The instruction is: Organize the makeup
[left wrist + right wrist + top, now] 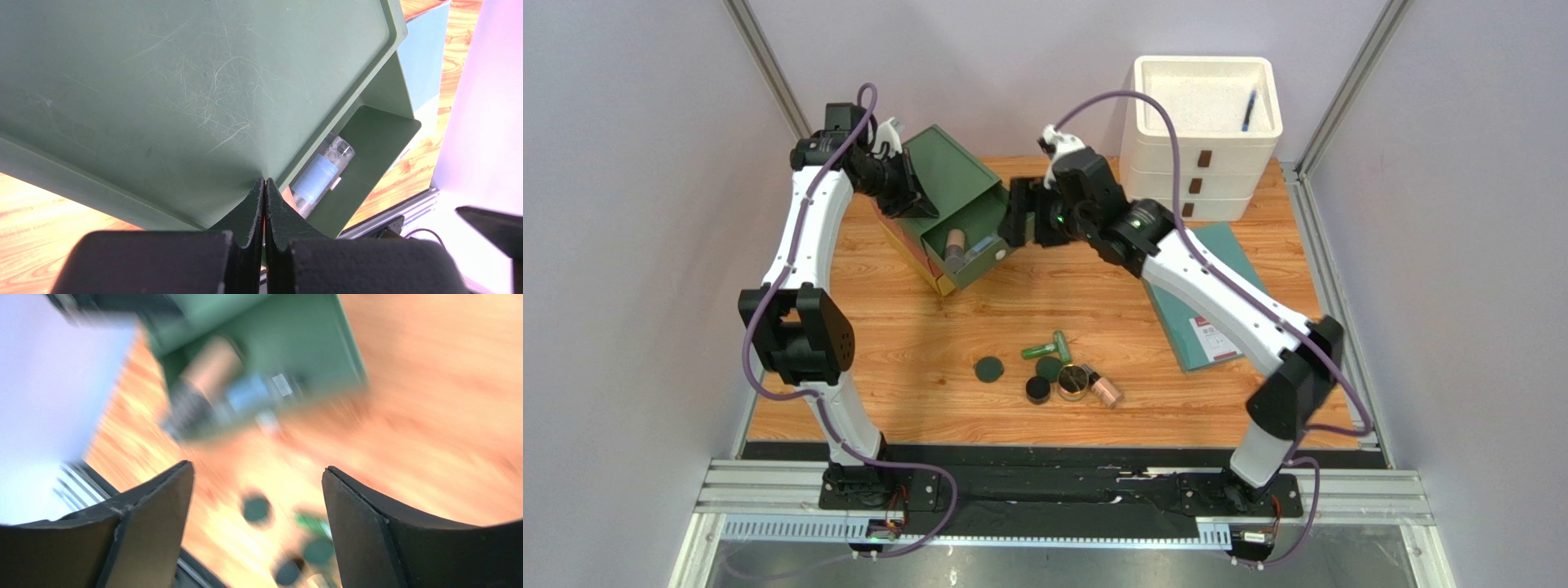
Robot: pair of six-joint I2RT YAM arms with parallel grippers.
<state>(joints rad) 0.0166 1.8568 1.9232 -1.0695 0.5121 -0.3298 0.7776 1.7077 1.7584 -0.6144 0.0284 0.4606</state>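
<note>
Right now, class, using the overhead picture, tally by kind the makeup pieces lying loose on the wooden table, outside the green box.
Dark round compacts or jars: 3
Gold-rimmed jar: 1
Bright green tube: 1
Clear bottle with pinkish contents: 1
Total outside the green box: 6

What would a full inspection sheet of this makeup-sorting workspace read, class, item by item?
Surface: wooden table, no spills seen.
Job's things: green box tilted, two bottles inside; green tube, dark compacts, gold-rimmed jar and pink bottle loose at centre.
Clutter: teal book under the right arm; blue pen on white drawers.
Grippers: left gripper shut on the green box; right gripper open, facing it.
Cables: purple cables along both arms.
Surroundings: pale walls, metal frame posts.
</note>
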